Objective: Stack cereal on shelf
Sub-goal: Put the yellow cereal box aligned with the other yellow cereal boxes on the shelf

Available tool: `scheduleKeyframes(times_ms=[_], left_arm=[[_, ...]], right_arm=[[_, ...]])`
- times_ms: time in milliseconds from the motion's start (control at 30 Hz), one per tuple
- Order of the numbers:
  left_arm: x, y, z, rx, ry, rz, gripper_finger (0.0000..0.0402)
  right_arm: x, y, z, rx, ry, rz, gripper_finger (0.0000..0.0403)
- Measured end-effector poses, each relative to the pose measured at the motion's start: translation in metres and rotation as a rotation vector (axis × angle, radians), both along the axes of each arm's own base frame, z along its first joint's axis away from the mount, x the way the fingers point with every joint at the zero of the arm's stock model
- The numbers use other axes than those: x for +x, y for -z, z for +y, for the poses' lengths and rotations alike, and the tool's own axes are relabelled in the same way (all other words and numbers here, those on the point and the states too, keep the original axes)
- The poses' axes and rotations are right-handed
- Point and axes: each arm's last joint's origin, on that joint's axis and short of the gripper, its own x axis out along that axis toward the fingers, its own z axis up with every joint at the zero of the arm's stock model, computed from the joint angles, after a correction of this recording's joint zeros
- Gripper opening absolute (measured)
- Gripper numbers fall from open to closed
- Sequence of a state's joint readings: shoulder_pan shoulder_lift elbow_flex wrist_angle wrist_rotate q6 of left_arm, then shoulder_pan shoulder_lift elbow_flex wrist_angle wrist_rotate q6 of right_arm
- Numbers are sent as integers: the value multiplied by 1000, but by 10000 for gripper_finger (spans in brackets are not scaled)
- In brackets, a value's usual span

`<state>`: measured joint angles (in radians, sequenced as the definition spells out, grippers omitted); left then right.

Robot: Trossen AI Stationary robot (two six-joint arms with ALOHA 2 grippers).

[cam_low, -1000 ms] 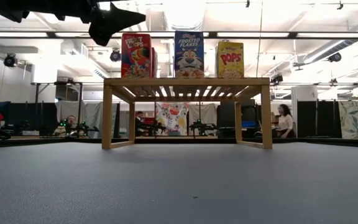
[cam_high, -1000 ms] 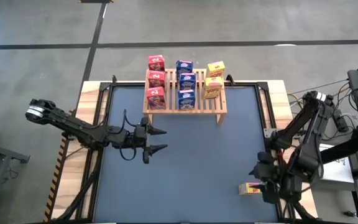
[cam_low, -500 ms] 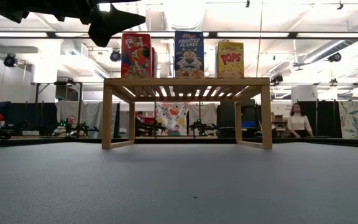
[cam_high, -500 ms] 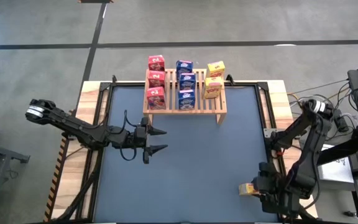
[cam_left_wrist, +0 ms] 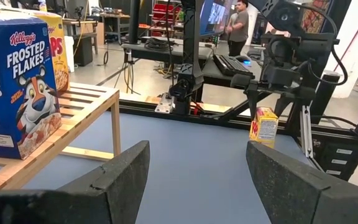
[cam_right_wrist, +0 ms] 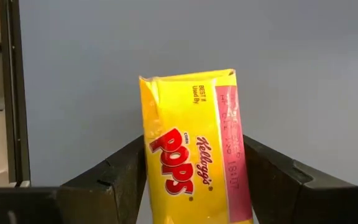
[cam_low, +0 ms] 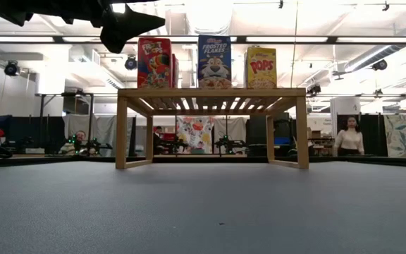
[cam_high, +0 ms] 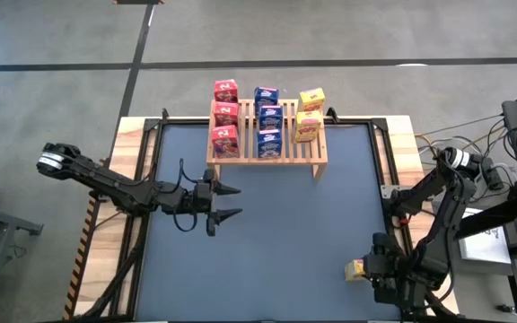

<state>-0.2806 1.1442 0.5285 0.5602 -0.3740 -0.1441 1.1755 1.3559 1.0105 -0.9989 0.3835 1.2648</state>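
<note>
The light wooden rack (cam_high: 267, 148) stands by its legs at the table's far middle. On its slats stand three red boxes (cam_high: 224, 115), three blue boxes (cam_high: 268, 117) and two yellow boxes (cam_high: 310, 112). A third yellow Pops box (cam_right_wrist: 191, 149) sits in my right gripper (cam_right_wrist: 191, 180) at the table's near right; it also shows in the high view (cam_high: 355, 268) and the left wrist view (cam_left_wrist: 266, 126). My left gripper (cam_high: 230, 202) is open and empty above the mat's left half, in front of the rack. My right gripper pinches the yellow box between its two fingers. One finger (cam_right_wrist: 272, 177) lies on the narrow pink-printed side (cam_right_wrist: 236, 155), the other on the opposite side. The fingers come from above, pointing down. I cannot tell whether the box's lower end is clear of the mat.
A black frame (cam_high: 151, 179) runs around the blue mat (cam_high: 285, 233). The mat between the rack and both grippers is bare. The slats in front of the two yellow boxes (cam_high: 305, 148) are bare. A person (cam_low: 349, 137) is in the room behind the table.
My right arm has swung a little toward the table's near edge. The yellow box in its gripper shows narrower from above than before. A person in the room behind has walked to the right.
</note>
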Motion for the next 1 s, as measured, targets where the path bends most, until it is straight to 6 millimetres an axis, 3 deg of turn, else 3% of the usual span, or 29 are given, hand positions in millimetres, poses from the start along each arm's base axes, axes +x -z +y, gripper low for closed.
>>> scheduleKeyframes(times_ms=[333, 567, 767, 1000], left_arm=[[0, 0, 0, -4, 0, 0, 252], [0, 0, 0, -4, 0, 0, 252], [0, 0, 0, -3, 0, 1, 252], [0, 1, 0, -2, 0, 6, 252]], right_arm=[[-1, -10, -6, 28, -1, -32, 161], [1, -27, -19, 34, -1, -155, 142], [10, -51, -44, -24, -1, -339, 147], [26, -79, -90, -196, 61, -531, 146]])
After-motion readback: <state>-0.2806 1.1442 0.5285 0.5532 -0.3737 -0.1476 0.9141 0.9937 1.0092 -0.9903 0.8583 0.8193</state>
